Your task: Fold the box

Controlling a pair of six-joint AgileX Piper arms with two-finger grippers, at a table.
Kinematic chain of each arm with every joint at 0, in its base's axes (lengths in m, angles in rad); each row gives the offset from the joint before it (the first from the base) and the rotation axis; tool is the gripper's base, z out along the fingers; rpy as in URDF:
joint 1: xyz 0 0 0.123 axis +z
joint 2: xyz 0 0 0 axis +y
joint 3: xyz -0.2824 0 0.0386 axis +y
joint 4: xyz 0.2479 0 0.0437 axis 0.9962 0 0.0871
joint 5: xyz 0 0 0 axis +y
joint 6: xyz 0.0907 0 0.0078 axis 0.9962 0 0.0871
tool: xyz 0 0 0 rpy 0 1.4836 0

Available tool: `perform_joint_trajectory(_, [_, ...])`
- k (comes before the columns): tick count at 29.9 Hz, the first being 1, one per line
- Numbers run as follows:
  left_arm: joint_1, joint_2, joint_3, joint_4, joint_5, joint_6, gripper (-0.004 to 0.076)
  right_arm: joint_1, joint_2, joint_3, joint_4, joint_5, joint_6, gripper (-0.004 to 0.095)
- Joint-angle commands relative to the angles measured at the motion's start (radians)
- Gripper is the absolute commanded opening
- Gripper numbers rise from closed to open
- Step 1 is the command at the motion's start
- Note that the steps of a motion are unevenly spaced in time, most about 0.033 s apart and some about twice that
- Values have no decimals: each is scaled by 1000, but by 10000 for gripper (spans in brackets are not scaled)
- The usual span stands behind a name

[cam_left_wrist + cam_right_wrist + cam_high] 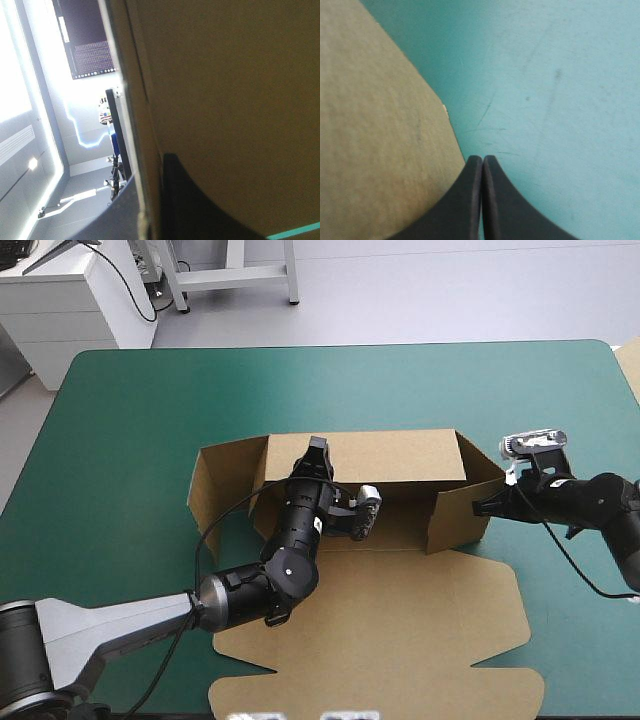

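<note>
Brown corrugated board box [400, 470], centred on the teal-green table cover [130, 410], has its 12 o'clock wall and both end walls raised, with the lid flat toward 6 o'clock. The left black fin-fingered gripper [316, 450] pinches the 12 o'clock wall's rim, nearly closed on it. The right black fin-fingered gripper [488, 505], fingers pressed together and empty, sits outside the 3 o'clock wall, where a hard shove could slide the box toward 9 o'clock or buckle that wall, wrenching the rim from the pinch.

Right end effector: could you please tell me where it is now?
In the high view the right end effector sits on the table's right side, its tip at the outer face of the box's raised right-hand wall.
</note>
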Motion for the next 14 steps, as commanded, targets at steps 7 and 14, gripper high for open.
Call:
perform_joint_trajectory(7, [3, -31, -18, 17, -5, 13, -8, -4, -91, 14, 197, 120, -324, 27])
perform_joint_trajectory(14, [3, -31, -18, 16, -5, 11, -8, -4, -79, 14, 257, 198, -340, 398])
